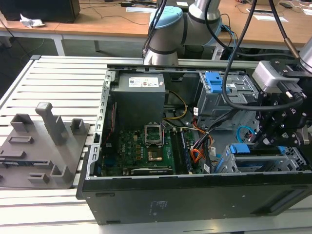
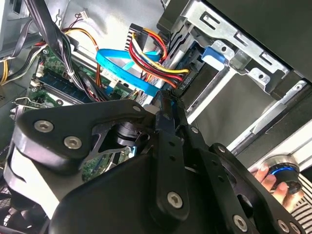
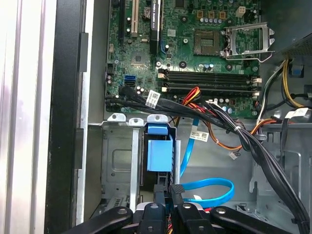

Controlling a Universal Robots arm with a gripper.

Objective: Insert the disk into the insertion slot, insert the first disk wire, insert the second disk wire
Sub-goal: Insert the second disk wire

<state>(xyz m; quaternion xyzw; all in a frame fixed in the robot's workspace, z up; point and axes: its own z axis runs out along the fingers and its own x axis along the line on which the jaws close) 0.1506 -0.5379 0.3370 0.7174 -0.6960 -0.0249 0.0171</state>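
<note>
The disk (image 1: 242, 149), in its blue carrier, sits inside the insertion slot (image 1: 294, 157), the low metal cage at the case's corner on the exterior view's right. Its blue tab (image 3: 160, 155) shows in both wrist views, inside the cage (image 3: 117, 156). My gripper (image 1: 260, 138) reaches down at the disk's end. The fingertips (image 3: 164, 195) stand close together on the black plug of a blue flat disk wire (image 3: 207, 187). A second plug with red, yellow and black wires (image 2: 161, 56) lies right beside my gripper (image 2: 169, 100) at the disk's back (image 2: 214, 52).
A taller grey cage with a blue latch (image 1: 214, 83) stands behind the slot. The motherboard (image 1: 141, 146) and power supply (image 1: 139, 97) fill the case's left part. Black cable bundles (image 3: 234, 126) cross near the cage. A grey fixture plate (image 1: 44, 141) lies outside. A person's hand (image 2: 270, 183) rests by the case.
</note>
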